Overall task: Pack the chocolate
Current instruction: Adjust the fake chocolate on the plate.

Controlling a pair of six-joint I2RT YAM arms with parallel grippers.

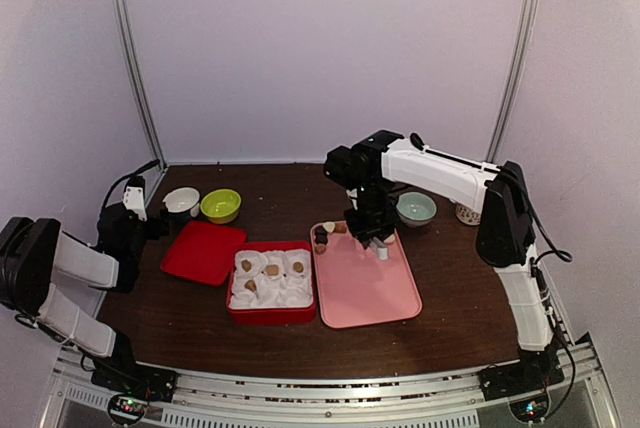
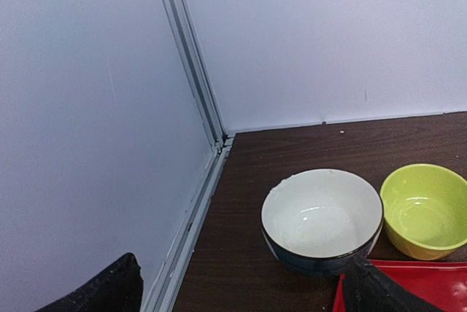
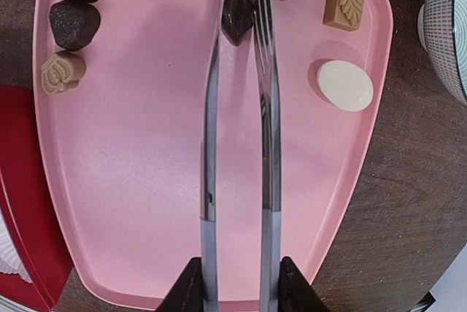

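Note:
Several chocolates lie on the pink tray (image 3: 131,181): dark pieces (image 3: 73,24), light brown ones (image 3: 344,9) and a cream oval (image 3: 344,86). My right gripper (image 3: 239,294) is shut on the metal tongs (image 3: 211,108), whose tips flank a dark chocolate (image 3: 237,17) at the tray's far end. From above, the right gripper (image 1: 373,231) hangs over the pink tray (image 1: 370,298). The red box (image 1: 270,313) holds white paper cups with light brown chocolates (image 1: 272,270). My left gripper (image 2: 244,299) is open and empty near the white bowl (image 2: 321,217).
A red lid (image 1: 205,251) lies left of the red box. A white bowl (image 1: 182,200) and a green bowl (image 1: 221,205) stand behind it. A pale blue bowl (image 1: 416,208) and a patterned bowl (image 1: 467,214) stand right of the tray. Enclosure walls ring the table.

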